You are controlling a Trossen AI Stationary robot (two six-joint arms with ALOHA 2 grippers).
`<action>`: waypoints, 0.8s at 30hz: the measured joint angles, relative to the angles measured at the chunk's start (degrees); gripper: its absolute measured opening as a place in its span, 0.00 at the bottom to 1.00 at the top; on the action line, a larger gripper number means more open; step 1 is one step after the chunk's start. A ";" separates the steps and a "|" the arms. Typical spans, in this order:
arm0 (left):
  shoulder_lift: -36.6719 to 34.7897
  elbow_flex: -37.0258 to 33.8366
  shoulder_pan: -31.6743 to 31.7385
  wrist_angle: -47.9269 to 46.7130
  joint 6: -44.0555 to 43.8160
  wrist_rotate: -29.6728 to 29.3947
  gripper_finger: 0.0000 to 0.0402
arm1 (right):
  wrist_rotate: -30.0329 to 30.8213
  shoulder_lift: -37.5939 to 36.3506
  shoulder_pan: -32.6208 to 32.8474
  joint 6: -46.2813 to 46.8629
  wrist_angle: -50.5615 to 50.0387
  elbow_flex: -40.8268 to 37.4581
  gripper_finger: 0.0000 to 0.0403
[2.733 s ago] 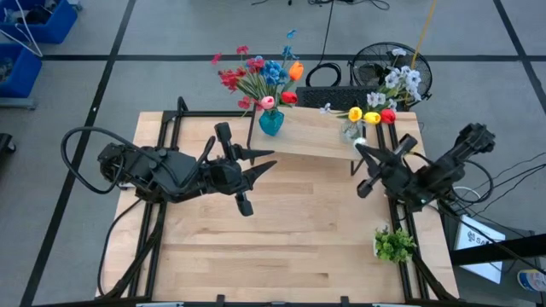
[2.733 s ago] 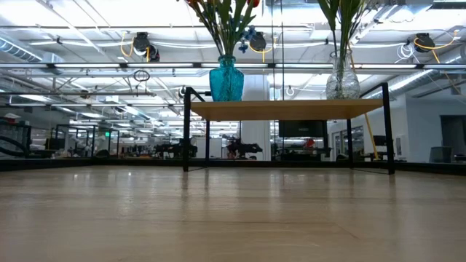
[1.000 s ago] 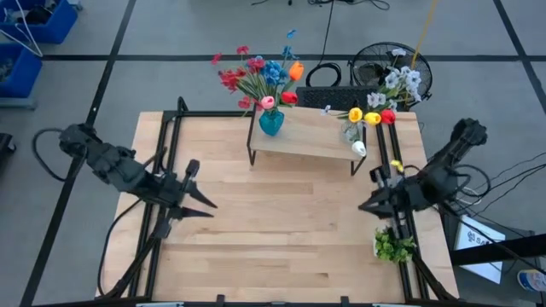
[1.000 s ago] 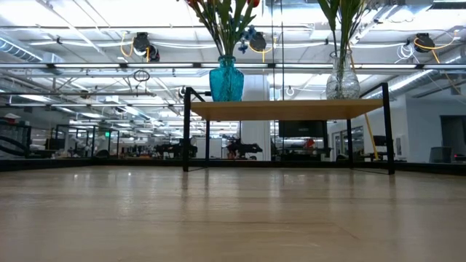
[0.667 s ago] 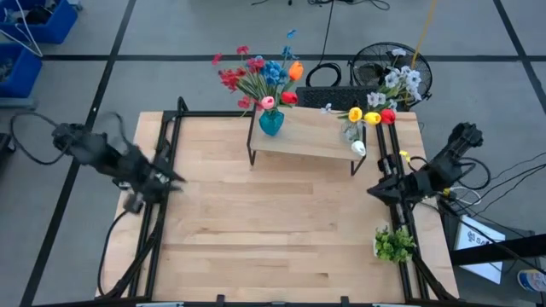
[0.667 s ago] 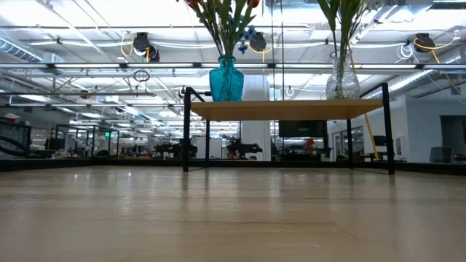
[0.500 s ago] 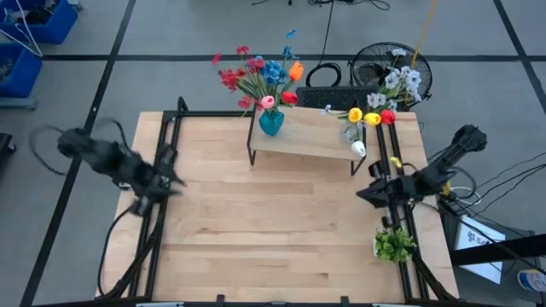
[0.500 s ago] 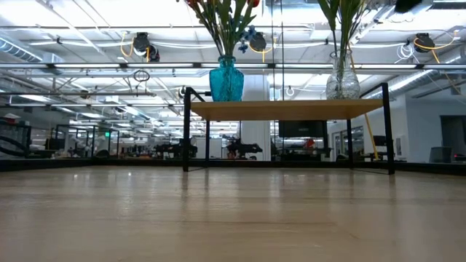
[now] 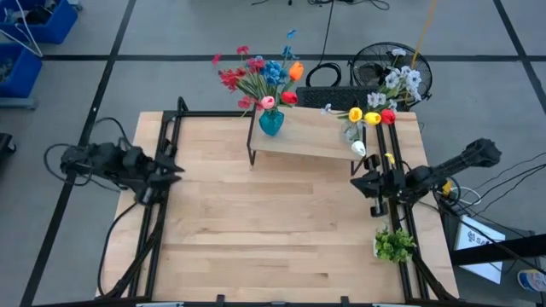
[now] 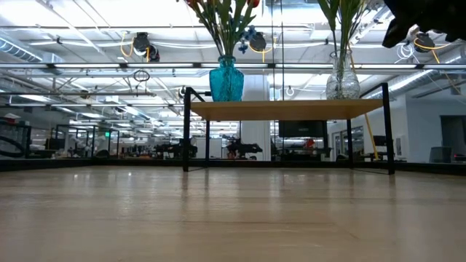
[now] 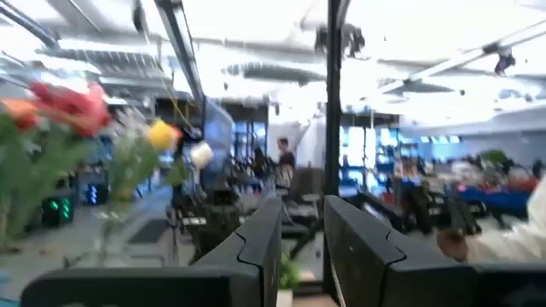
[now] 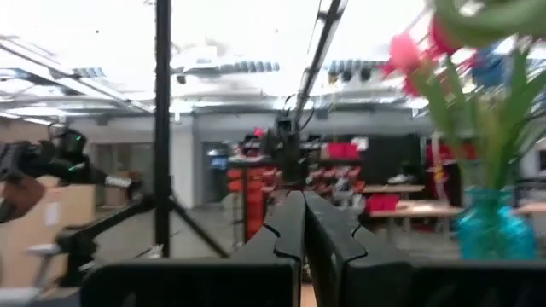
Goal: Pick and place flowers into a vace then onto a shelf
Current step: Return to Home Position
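Observation:
The shelf (image 9: 303,141) stands at the table's far side on its black legs. On it rest a blue vase (image 9: 271,122) with red, blue and orange flowers (image 9: 260,78) and a clear vase (image 9: 351,130) with yellow, red and white flowers (image 9: 375,111). My left gripper (image 9: 175,168) hovers at the table's left edge, open, nothing between its fingers (image 11: 260,247). My right gripper (image 9: 357,181) is shut and empty, near the shelf's right front leg. In the low view, the shelf board (image 10: 287,109) carries both vases, with my right arm (image 10: 429,18) at the upper right.
A bushy green leafy clump (image 9: 394,245) sits at the table's right edge, nearer than my right gripper. Black frame rails (image 9: 162,128) run along both table sides. A fan (image 9: 384,64) and cables lie on the floor behind the table.
Both arms have folded back and sunk lower. My left gripper has gone left, to the table's left edge. My right gripper has shifted toward the near edge, and its arm now shows in the low view. Vases and flowers have stayed still.

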 joint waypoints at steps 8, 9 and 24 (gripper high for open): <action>-6.29 -1.25 3.97 -4.84 -1.47 0.66 0.24 | -0.16 -3.49 -7.06 2.25 -4.52 -2.24 0.00; -6.25 -2.06 4.15 -5.05 -1.08 1.00 0.24 | -0.22 -3.51 -7.72 2.94 -4.87 -2.53 0.00; -6.29 -15.79 5.22 8.51 -0.93 3.22 0.24 | -2.96 -3.47 -10.00 -1.39 -11.72 -2.86 0.00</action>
